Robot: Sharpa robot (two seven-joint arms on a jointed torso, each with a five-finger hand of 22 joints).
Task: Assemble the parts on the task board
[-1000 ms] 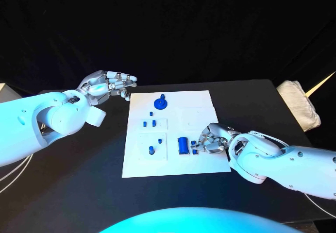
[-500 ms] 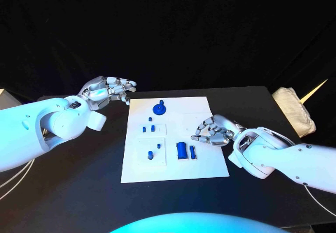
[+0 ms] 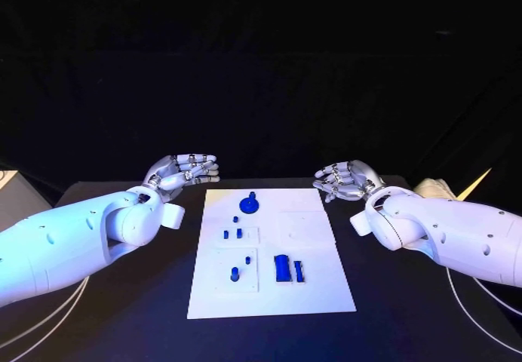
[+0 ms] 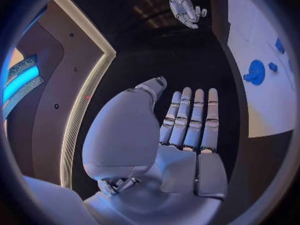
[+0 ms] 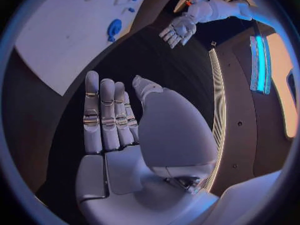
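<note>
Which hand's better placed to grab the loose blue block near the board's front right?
Right, marginally. Both hands, left and right, hover open and empty past the board's far corners, but the block lies on the right hand's side.

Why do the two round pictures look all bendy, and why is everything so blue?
Left wrist view: a fisheye lens bows the straight edge of the task board behind the left hand. Right wrist view: the same bending, with a glaring blue light strip beyond the right hand. Head view: bluish light tints both white arms, and the background is black.
</note>
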